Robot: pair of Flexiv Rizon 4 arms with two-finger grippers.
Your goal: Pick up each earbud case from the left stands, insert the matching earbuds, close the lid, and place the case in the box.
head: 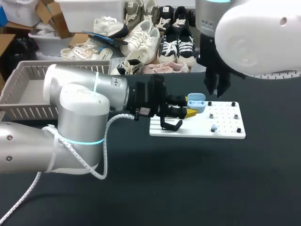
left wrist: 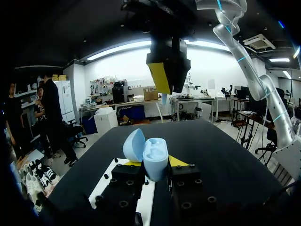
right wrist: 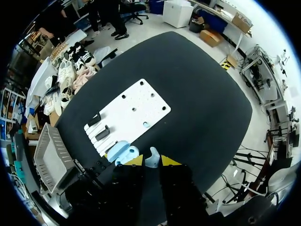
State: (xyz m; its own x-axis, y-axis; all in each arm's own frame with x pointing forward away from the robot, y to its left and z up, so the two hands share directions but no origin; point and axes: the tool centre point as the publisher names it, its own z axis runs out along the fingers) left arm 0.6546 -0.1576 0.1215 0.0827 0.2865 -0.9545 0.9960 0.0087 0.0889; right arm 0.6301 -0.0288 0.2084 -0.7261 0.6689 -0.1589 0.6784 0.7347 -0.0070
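The left tool [left wrist: 154,162] is gripping the open light-blue earbud case [left wrist: 155,155] just over the white stand plate [head: 225,117]. The right tool [right wrist: 148,160] is pinching a matching earbud [right wrist: 152,157] above it. It should be lining the bud over its well and descending slowly.

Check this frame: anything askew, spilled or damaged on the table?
Nothing stands out. The left pincer holds the blue case with its lid open. The right pincer close by grips one earbud. The second earbud sits on the white board. No spill or damage is visible.
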